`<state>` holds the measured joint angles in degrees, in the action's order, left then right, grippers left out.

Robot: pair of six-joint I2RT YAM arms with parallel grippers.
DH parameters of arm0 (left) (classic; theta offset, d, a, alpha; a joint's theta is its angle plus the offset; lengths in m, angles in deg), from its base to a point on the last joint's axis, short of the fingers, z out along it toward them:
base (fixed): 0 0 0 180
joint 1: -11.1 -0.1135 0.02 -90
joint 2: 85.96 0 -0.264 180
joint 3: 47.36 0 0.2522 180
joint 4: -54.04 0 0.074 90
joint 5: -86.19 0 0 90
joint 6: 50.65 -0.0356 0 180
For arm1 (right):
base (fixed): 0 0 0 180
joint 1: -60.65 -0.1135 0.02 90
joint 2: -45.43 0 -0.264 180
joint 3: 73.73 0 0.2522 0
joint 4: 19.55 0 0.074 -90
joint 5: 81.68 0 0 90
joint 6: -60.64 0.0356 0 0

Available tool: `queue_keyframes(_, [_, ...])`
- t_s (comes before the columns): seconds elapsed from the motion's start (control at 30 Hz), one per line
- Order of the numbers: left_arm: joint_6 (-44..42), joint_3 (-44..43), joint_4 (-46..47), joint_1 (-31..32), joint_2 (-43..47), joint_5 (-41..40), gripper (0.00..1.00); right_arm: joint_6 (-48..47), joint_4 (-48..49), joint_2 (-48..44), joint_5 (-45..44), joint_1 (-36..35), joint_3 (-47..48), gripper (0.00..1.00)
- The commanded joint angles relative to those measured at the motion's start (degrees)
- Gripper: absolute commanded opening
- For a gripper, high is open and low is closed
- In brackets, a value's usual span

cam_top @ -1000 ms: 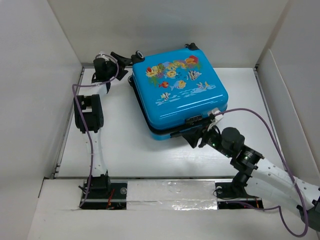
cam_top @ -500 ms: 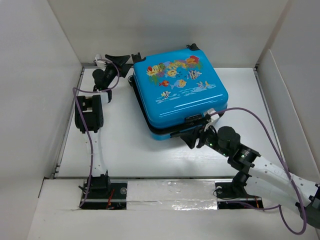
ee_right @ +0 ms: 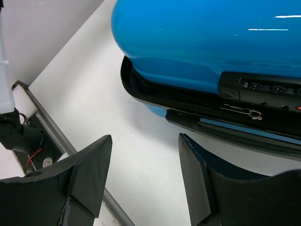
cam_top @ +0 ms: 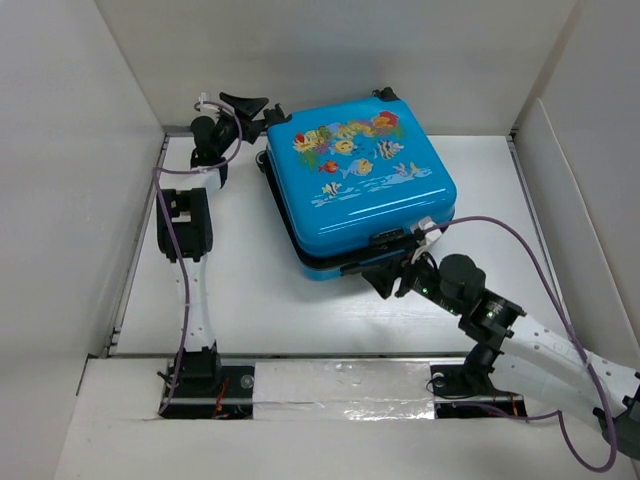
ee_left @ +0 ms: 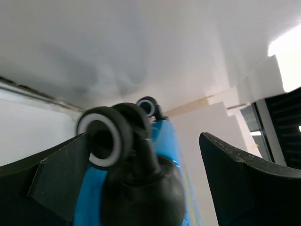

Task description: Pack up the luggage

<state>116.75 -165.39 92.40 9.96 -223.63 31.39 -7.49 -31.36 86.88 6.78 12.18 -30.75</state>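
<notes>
White walls (cam_top: 330, 60) box in a white table (cam_top: 250, 310), and you have 2 arms bolted at its near edge. Your luggage (cam_top: 360, 190) lies flat toward the far middle of that table. Its lid is down, its fish and coral print faces up, and it is turned so 1 corner points at the right arm. Along its near side a dark zipper seam (ee_right: 188, 96) runs between the 2 blue shells. A black combination lock (ee_right: 263, 87) and a small metal zipper pull (ee_right: 242, 111) sit on that seam, toward the right of your right wrist view.

Your left gripper (cam_top: 258, 108) is up at the far left corner of the case, its fingers (ee_left: 244, 183) spread wide. From the left wrist camera a black-and-white caster wheel (ee_left: 106, 141) sits between them, close against the finger on the left of that view. You cannot tell whether it touches. A 2nd wheel (ee_left: 148, 106) shows behind it.

Your right gripper (cam_top: 390, 282) is held up just off the near corner of the case, pointing at the seam. Its fingers stand apart with only bare table between them. They pinch nothing and do not touch the shell. A purple cable (cam_top: 520, 225) loops from that wrist back along the arm.
</notes>
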Motion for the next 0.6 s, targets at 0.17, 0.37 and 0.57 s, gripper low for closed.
queue_keyframes(0.17, [-7.3, -7.8, -10.6, 1.9, -2.4, -1.9, 0.99, 0.1, 0.3, -1.6, -0.8, -0.5, 2.4, 0.65])
queue_keyframes(0.37, [-2.2, -9.9, -1.9, 3.2, -4.5, 0.2, 0.99, 0.5, 0.7, -0.6, -0.6, -0.5, 2.2, 0.65])
queue_keyframes(0.57, [1.9, -7.3, 8.1, 3.7, -2.9, 0.0, 0.86, 1.9, 2.1, -0.4, -0.8, -0.5, 0.8, 0.65])
